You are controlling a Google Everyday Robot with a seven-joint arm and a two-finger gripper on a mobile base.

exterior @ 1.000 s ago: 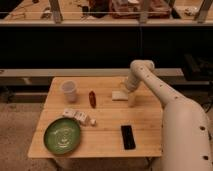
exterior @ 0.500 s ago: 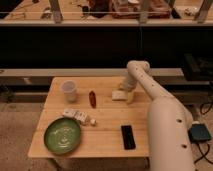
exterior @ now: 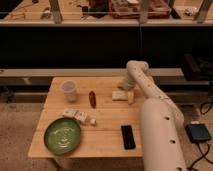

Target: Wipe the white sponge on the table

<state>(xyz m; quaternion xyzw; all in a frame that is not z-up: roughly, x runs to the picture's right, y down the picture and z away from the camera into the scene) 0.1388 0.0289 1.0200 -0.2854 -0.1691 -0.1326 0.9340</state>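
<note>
Camera view: hand [exterior: 130, 96] at white sponge [exterior: 118, 95], table's [exterior: 105, 134] far right.

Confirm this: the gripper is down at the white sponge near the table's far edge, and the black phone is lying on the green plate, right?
Not quite. The camera view shows the black phone lying on the bare table, apart from the green plate. The rest holds: the gripper is down at the white sponge near the table's far edge.

Left of center: a translucent cup [exterior: 69, 90], a red oblong item [exterior: 92, 98], white packets [exterior: 79, 116]. Lower left: 1 green plate [exterior: 62, 135]. Bottom center: a black phone [exterior: 128, 136]. The gripper [exterior: 125, 90] is just right of center.
</note>
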